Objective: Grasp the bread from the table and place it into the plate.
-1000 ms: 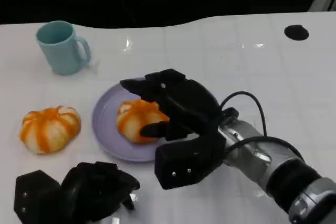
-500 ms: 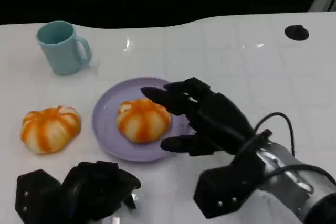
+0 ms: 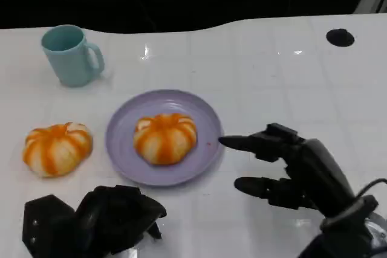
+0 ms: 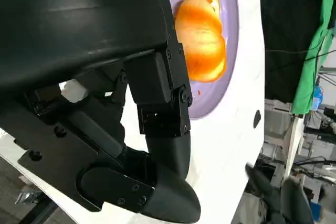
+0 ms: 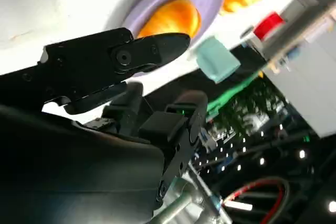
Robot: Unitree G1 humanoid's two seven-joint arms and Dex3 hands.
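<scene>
Bread [image 3: 164, 138] sits on plate [image 3: 205, 116] at approx 10 o'clock from right hand [image 3: 293, 167], which is released, fingers spread, not touching bread or plate.

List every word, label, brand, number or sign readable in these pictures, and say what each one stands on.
None can be read.
The mug, plate, both bread rolls and the table carry no writing.
The black mark on the table is a plain spot.
Background clutter in the right wrist view is too blurred to read.
</scene>
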